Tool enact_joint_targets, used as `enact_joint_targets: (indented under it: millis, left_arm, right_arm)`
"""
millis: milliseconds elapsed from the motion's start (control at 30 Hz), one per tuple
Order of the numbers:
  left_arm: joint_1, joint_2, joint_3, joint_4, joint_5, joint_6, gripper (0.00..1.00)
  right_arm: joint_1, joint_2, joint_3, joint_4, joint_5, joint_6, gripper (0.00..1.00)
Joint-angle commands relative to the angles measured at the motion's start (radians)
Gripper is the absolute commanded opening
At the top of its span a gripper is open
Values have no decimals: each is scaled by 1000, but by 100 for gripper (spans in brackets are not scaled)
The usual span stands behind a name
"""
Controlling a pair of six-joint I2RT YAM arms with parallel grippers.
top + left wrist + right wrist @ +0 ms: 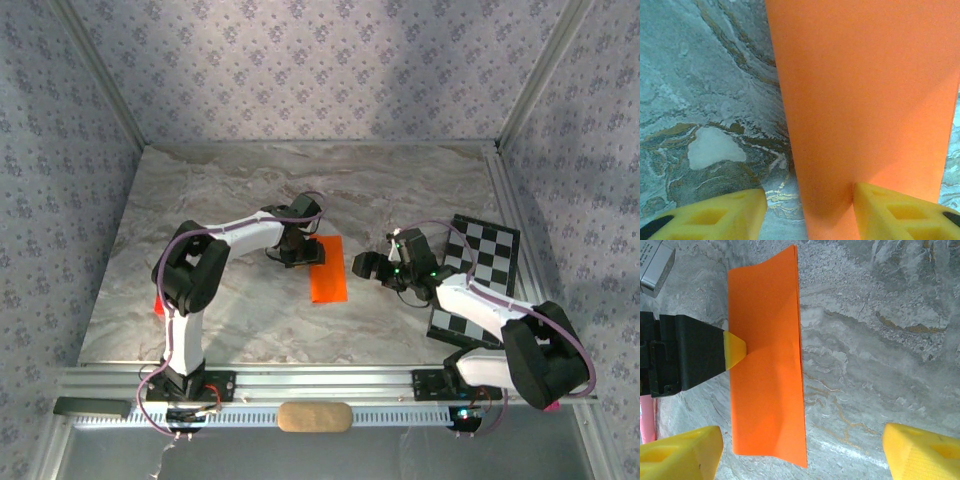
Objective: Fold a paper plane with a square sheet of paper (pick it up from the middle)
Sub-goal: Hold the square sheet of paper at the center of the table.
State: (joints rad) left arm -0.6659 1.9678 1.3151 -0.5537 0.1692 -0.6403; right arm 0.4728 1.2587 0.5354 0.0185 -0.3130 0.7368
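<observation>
Square sheet of paper (327, 268), folded to a narrow orange rectangle, lies flat on the marble table (230, 190) between my two claws. My left claw (807, 215) stands about half open astride one long edge. One yellow fingertip (900, 210) rests on the paper and the other on bare marble, gripping nothing. My right claw (802, 455) hovers near the opposite long edge, jaws wide and empty.
</observation>
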Motion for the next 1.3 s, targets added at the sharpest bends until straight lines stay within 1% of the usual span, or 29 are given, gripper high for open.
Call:
enact_joint_targets:
  millis: [0, 300, 700, 867, 1000, 1133, 1233, 1267]
  left_arm:
    - [0, 101, -20, 37, -50, -1, 53]
    - [0, 111, -13, 36, -45, 33, 53]
    - [-5, 128, 5, 22, -68, 73, 53]
    - [-7, 137, 19, 2, -93, 62, 53]
    - [-8, 135, 19, 9, -88, 55, 53]
    - [-7, 134, 15, 10, -89, 48, 53]
    - [-8, 134, 10, 12, -86, 44, 53]
    - [-7, 133, 9, 12, -86, 41, 53]
  right_arm:
    - [-2, -9, 7, -17, 10, 9, 85]
    - [0, -10, 6, -18, 9, 7, 85]
    - [0, -8, 2, -17, 10, 9, 85]
    - [1, -9, 5, -18, 10, 9, 85]
    - [1, -9, 5, -17, 9, 10, 85]
    - [1, -5, 2, -1, -6, 8, 80]
    - [0, 14, 3, 25, -39, 4, 70]
    - [-1, 30, 15, 26, -57, -1, 63]
